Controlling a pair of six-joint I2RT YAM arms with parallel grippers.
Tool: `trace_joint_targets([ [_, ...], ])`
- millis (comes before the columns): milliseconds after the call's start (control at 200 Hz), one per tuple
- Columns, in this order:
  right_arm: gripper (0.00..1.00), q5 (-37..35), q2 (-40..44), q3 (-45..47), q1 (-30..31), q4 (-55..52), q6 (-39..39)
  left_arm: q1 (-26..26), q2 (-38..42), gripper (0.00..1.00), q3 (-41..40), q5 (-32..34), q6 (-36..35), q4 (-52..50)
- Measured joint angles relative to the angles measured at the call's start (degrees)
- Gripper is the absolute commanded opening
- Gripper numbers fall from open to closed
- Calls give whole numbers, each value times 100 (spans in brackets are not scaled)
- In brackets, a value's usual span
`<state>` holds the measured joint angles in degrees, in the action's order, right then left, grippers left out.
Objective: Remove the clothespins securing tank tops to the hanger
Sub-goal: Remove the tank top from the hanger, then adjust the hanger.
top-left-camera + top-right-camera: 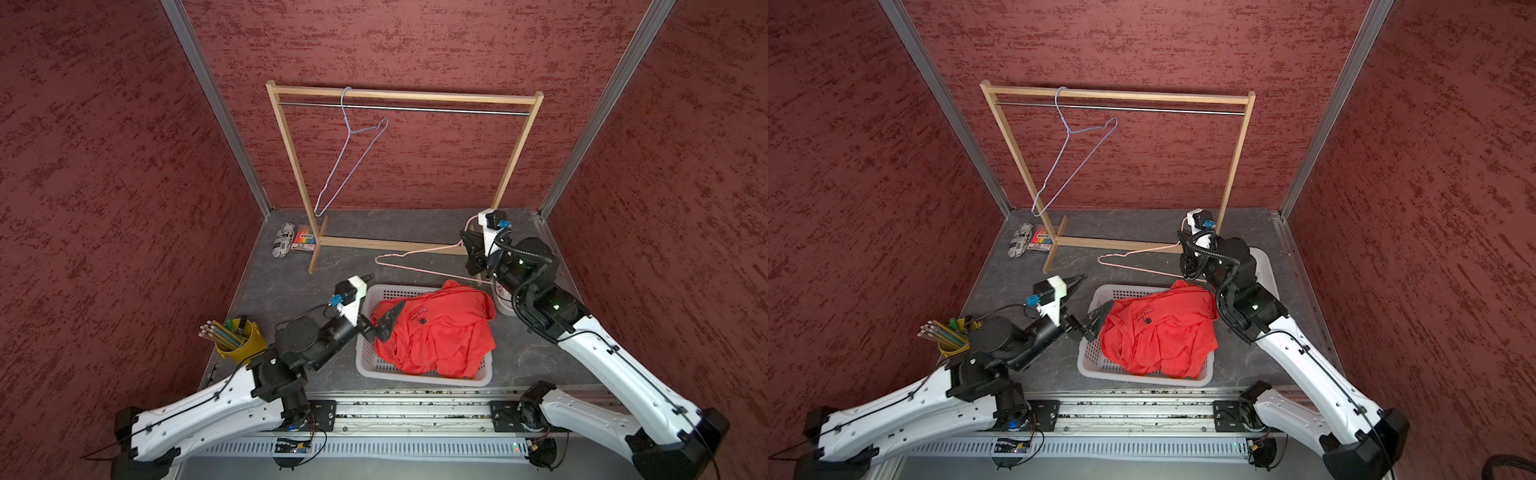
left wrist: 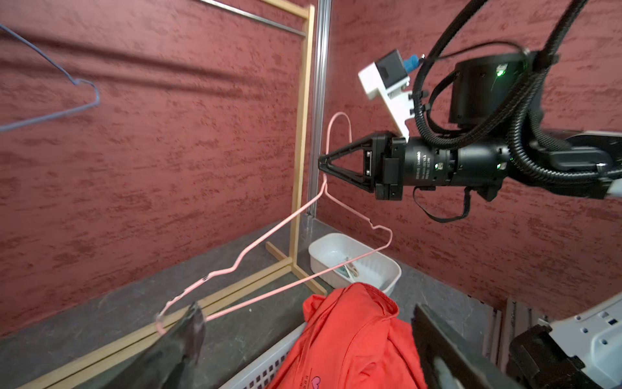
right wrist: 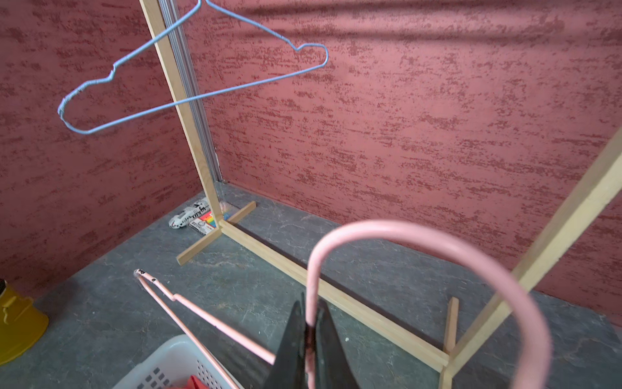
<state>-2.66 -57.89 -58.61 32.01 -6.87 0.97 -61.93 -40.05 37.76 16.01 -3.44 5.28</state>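
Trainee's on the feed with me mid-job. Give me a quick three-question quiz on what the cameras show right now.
1. True or false: the blue hanger hangs bare on the wooden rack.
2. What grips the pink hanger? A) left tool B) right tool C) nothing
3. Fill in: the orange-red top lies in the white ____.
Key: 1 true; 2 B; 3 basket.
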Motion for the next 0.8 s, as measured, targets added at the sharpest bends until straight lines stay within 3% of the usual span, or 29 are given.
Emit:
trace_joint_targets([
  [150, 0, -68, 188, -11, -24, -330, 260, 503, -793, 100, 498, -535, -232, -354],
  [411, 0, 352, 431, -59, -74, -680, 647, 2131, -1276, 100, 1633, -2260, -337, -1167],
  [601, 0, 1187, 457, -59, -74, -608, 909, 2249, -1937, 97, 2402, -3390, -730, -2048],
  [796, 0, 1814, 367, -42, -74, -409, 1073, 2122, -2505, 96, 2568, -3484, -955, -2299],
])
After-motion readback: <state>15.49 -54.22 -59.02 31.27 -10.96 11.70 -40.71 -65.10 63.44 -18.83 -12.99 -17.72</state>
